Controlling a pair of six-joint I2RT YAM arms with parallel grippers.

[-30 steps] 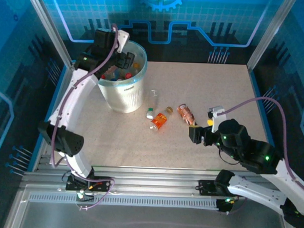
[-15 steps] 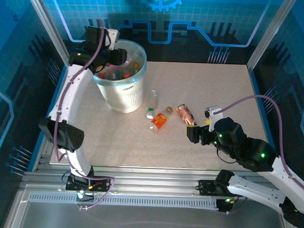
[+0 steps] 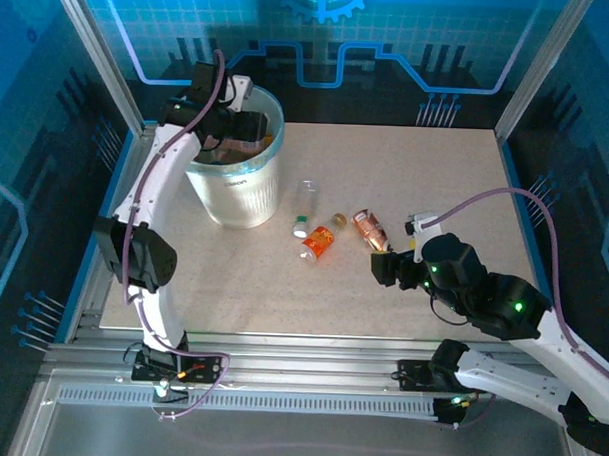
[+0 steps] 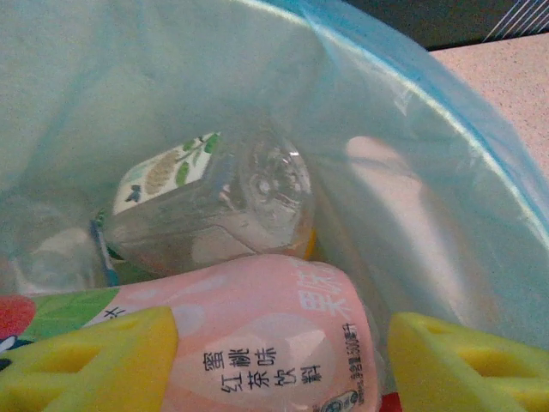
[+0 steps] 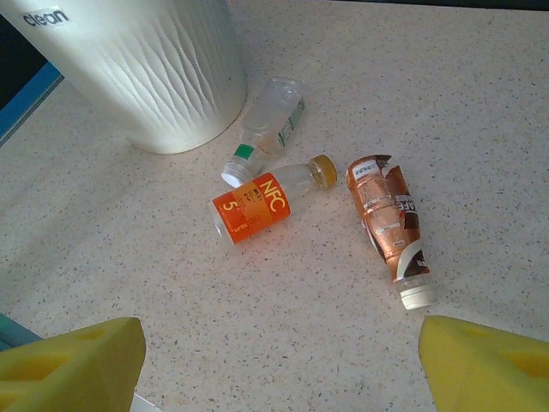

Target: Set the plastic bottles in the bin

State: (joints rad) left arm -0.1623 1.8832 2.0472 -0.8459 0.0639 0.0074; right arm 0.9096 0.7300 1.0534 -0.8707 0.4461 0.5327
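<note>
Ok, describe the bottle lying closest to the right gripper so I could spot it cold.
Start at the big whitish bin at the far left of the table; three bottles lie just right of the bin. Take the rightmost one, the brown-labelled bottle. Its crumpled coppery-brown label and white cap set it apart from the orange-labelled bottle and the clear bottle beside it.

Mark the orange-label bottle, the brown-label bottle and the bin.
Orange-labelled clear plastic bottle (image 5: 252, 209): right wrist view, label.
Brown-labelled plastic bottle (image 5: 386, 219): right wrist view, label.
Round whitish plastic bin (image 3: 236, 191): top external view, outer wall.

Overhead wide, wrists close; all share bin (image 3: 236, 191).
</note>
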